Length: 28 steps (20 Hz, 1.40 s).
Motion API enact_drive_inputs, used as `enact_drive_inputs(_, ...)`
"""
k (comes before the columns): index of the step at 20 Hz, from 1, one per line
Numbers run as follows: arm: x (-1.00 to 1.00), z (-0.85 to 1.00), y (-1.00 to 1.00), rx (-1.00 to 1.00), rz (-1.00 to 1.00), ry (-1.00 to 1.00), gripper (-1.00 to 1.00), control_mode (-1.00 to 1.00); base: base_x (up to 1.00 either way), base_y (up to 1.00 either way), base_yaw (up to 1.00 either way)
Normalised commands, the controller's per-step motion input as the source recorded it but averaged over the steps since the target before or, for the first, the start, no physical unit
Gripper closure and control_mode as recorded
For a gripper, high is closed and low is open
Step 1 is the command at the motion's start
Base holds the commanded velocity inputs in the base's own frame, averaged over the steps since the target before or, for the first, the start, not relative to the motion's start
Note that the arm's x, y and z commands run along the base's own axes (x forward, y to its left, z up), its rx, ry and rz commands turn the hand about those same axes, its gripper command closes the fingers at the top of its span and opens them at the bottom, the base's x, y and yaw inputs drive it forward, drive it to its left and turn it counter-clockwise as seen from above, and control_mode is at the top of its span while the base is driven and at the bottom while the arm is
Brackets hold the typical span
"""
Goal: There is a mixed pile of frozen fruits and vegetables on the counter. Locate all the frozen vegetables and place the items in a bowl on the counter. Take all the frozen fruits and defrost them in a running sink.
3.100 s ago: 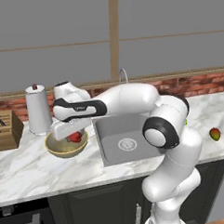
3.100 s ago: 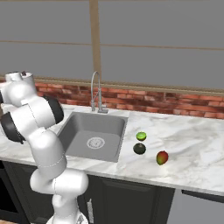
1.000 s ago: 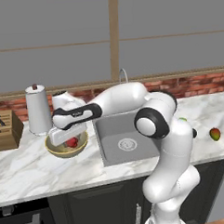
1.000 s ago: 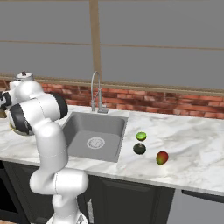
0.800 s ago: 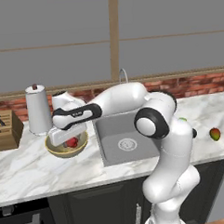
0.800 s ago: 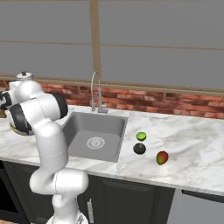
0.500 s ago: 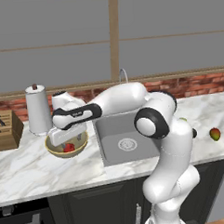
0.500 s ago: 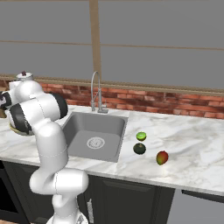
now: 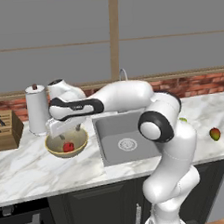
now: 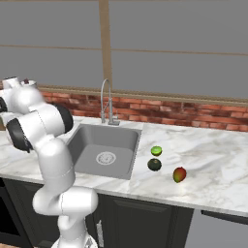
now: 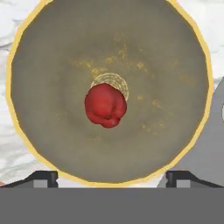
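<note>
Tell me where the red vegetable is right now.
The red vegetable lies in the middle of the bowl, left of the sink, under the open gripper.

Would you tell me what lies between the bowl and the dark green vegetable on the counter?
The sink, in the left base view: bowl on its left; dark green vegetable on its right, in the right base view.
</note>
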Motion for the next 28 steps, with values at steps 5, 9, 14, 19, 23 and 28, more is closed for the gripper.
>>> enact_drive_inputs(5, -0.52, 0.59, -0.65, 0.05, 0.0, -0.09, -1.0, -1.0, 0.0, 0.0, 0.0)
enact_drive_inputs(9, -0.97, 0.0, -1.0, 0.18, -0.09, -0.14, -1.0, -1.0, 0.0, 0.0, 0.0)
enact_drive_inputs(14, -0.89, 0.0, -0.99, 0.1, -0.14, -0.09, -1.0, -1.0, 0.0, 0.0, 0.0)
enact_drive_inputs(19, -0.47, 0.03, -0.93, 0.01, -0.16, 0.0, -1.0, -1.0, 0.0, 0.0, 0.0)
enact_drive_inputs(23, -0.03, 0.09, -0.91, 0.0, -0.27, 0.12, -1.0, -1.0, 0.0, 0.0, 0.0)
enact_drive_inputs(28, -0.03, 0.0, -0.69, -0.04, -0.25, 0.13, -1.0, -1.0, 0.0, 0.0, 0.0)
